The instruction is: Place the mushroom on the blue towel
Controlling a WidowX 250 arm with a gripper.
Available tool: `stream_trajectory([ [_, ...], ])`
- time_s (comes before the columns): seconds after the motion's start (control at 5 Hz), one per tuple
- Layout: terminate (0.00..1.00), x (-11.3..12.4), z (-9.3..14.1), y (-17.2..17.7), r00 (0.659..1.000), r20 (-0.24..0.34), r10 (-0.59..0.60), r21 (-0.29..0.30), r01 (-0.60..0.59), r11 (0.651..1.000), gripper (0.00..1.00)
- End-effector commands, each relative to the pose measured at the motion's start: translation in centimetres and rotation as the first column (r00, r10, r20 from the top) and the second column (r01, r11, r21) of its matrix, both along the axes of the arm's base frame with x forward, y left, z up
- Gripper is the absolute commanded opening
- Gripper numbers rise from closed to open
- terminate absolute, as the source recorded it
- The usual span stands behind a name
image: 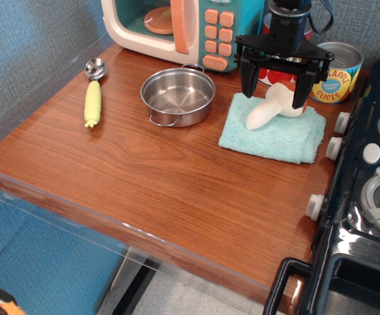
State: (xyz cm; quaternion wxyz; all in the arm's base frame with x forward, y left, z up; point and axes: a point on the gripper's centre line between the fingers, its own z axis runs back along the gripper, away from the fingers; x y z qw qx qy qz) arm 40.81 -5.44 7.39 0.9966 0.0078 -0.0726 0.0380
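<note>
The mushroom [269,110] lies on its side on the blue towel [274,131], white stem toward the front left, reddish cap toward the back right, partly hidden behind a finger. My black gripper [275,85] is open just above it, fingers spread wide on either side, not touching it. The towel lies flat on the wooden counter between the steel pot and the stove.
A steel pot [177,96] stands left of the towel. A yellow-green corn-handled scoop [93,98] lies at the far left. A toy microwave [183,26] and two cans [334,71] stand at the back. A black stove [367,197] fills the right side.
</note>
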Motion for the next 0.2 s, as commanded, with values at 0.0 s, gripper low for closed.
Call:
stream_trajectory([
  [0.0,1.0,0.89,3.82,-0.03,0.997,0.081,-0.007,-0.012,0.008,1.0,1.0],
])
